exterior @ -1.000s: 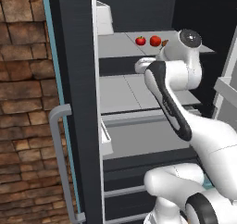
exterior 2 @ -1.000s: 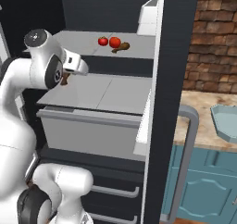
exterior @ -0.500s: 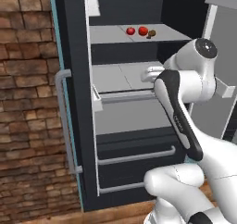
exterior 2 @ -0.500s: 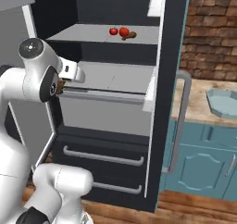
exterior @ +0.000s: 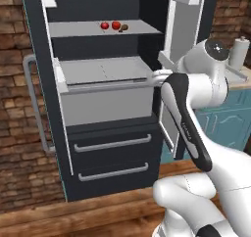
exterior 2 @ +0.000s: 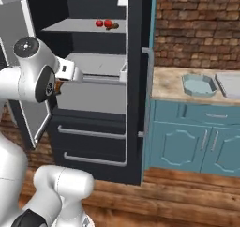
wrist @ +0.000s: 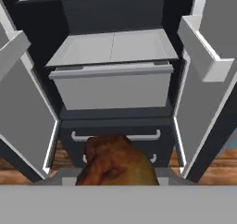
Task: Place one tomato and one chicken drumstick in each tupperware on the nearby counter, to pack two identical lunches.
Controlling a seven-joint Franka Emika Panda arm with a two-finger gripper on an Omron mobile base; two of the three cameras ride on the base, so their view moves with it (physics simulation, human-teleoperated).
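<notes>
While the black fridge stands open ahead of the hand, a brown chicken drumstick is seen in the hand view at the very bottom, directly at the gripper; the fingertips themselves are hidden behind it, and the drumstick appears to be clamped between them. In the right base view a small orange-brown patch is visible at the gripper, tucked against the white wrist.

Beyond the fingers, in the hand view, a grey drawer is seen pulled out below a flat grey shelf, with two dark lower drawers with silver handles beneath it. Above and well beyond the gripper, on the upper fridge shelf, two red tomatoes are noted side by side, with a second brown drumstick just beside the right one. The same group is seen in the right base view, tomatoes with the drumstick touching or nearly touching them.

Well apart from the fingers, to the right, the beige counter over teal cabinets is recorded. One pale blue-grey tupperware rests on it, and a second tupperware lies just beside it, cut off by the picture edge. Both trays are seen without contents.
</notes>
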